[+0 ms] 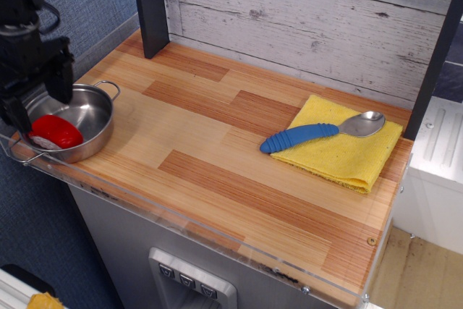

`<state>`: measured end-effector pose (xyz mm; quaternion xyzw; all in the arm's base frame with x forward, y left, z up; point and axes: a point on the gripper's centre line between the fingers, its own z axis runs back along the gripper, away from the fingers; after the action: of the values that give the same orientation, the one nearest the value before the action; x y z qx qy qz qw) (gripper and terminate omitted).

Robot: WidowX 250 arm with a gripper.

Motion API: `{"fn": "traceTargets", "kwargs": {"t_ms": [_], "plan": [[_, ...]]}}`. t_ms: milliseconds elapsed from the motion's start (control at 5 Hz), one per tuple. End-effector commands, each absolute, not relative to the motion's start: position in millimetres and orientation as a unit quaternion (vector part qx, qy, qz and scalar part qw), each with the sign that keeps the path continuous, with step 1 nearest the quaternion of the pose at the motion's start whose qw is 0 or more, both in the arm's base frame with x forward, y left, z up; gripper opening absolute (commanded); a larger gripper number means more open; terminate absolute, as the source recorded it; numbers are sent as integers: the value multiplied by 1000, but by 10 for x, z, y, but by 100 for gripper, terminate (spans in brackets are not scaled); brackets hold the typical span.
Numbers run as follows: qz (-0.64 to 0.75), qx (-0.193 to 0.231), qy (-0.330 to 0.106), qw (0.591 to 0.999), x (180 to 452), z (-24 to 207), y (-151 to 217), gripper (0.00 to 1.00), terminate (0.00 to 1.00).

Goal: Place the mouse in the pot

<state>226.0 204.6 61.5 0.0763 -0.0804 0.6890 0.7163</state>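
Mouse (56, 132) lies inside the pot (94, 110) at the left front corner of the wooden counter (217, 150), its red dome tipped toward the pot's near wall. Above it hangs the black gripper (37, 103), fingers (61, 81) spread apart and holding nothing; the mouse sits below them, clear of both. Well apart, to the right, a blue-handled spoon (318, 132) rests on a yellow cloth (347, 153).
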Motion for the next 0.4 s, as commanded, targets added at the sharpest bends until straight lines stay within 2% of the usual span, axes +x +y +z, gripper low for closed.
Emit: {"fn": "traceTargets", "kwargs": {"t_ms": [0,200], "plan": [[544,71,-106,829,2688,1157,1765,100,0],[437,52,-102,892,2906,1130,1658,100,0]]}}
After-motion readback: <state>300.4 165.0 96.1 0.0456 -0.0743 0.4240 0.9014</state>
